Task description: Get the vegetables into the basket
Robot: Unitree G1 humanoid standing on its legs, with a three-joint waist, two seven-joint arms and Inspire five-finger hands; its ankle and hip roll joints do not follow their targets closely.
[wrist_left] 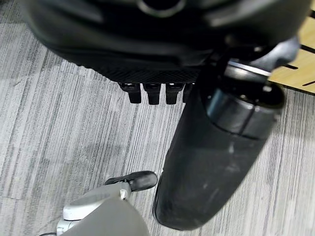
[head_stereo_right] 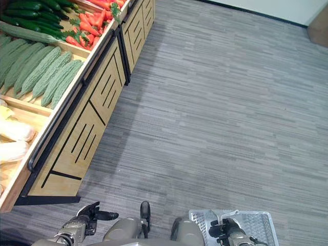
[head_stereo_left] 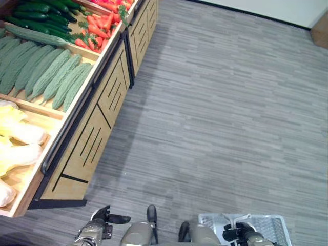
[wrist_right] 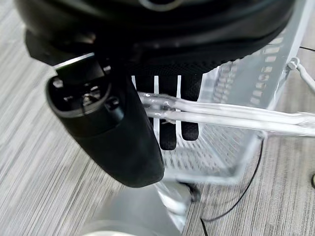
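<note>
The basket (head_stereo_left: 266, 225), a clear plastic one with white handles (wrist_right: 231, 115), is seen at the lower right, carried low beside the robot over the grey plank floor (head_stereo_left: 220, 113). No vegetable can be made out inside it through the slotted walls. In the right wrist view the right hand (wrist_right: 170, 105) is shown with its fingers curled round the two handles, which run as a pair of pale bars across the fingers; the basket's body hangs below them.

The vegetables are held in the wooden display stand (head_stereo_left: 97, 133) at the left, divided into compartments by wooden slats. In the nearest compartment pale yellow-white cabbages (head_stereo_left: 20, 136) are laid. In the next one, bitter gourds (head_stereo_left: 48, 72) are laid side by side, their long axes running roughly parallel to the stand's front edge. Beyond them, dark green cucumbers (head_stereo_left: 38, 15) are piled with their long axes lying roughly across the compartment, and red carrots (head_stereo_left: 100, 25) with green tops are heaped beside them.

The left hand (head_stereo_left: 105, 218) is seen at the lower left of the eye views, just below the stand's near corner, holding nothing. In its own wrist view the fingers (wrist_left: 152, 93) are shown only as short stubs past the palm, so it cannot be told whether they are straight or curled.
</note>
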